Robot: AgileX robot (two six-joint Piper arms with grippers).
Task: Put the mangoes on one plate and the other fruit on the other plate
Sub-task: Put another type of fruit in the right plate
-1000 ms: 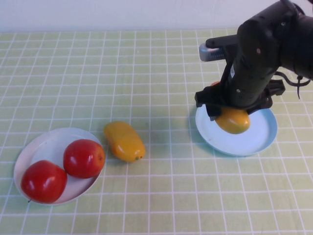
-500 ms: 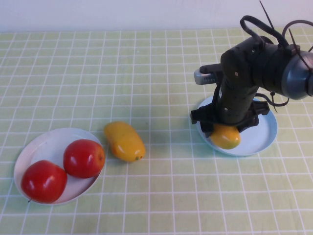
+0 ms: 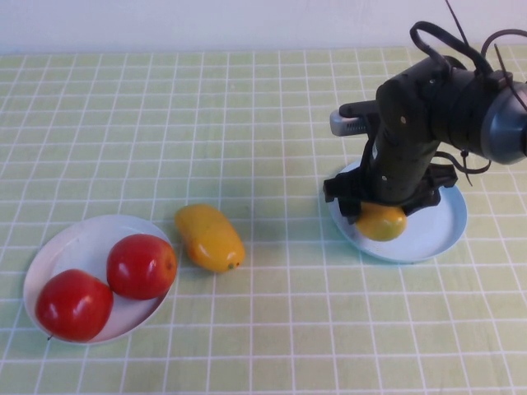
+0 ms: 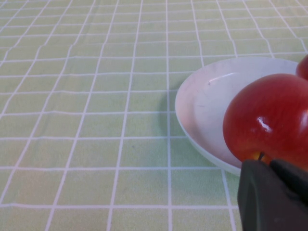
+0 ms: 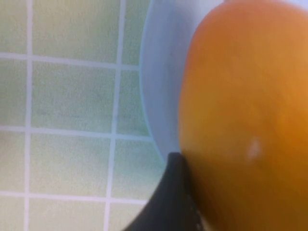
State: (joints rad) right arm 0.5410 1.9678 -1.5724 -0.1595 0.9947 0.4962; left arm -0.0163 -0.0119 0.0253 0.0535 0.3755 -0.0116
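Note:
One yellow-orange mango (image 3: pixel 381 222) sits low over the left part of the light blue plate (image 3: pixel 440 224), and my right gripper (image 3: pixel 380 211) is open around it from above. In the right wrist view the mango (image 5: pixel 245 115) fills the right part of the picture, a dark finger (image 5: pixel 175 192) presses its side, and the blue plate (image 5: pixel 161 72) lies under it. The second mango (image 3: pixel 209 238) lies on the cloth right of the white plate (image 3: pixel 51 245). Two red apples (image 3: pixel 142 266) (image 3: pixel 73 304) rest on that plate. My left gripper (image 4: pixel 270 166) is shut and empty, just in front of an apple (image 4: pixel 269 120) on the white plate (image 4: pixel 207 103).
A green checked cloth (image 3: pixel 165 123) covers the table. The right arm's dark body and its cables (image 3: pixel 428 107) stand over the back half of the blue plate. The left arm does not show in the high view.
The right arm has come down and shifted a little left with the mango, bringing it low onto the blue plate's left part. The apples, the other mango and the left gripper have not moved.

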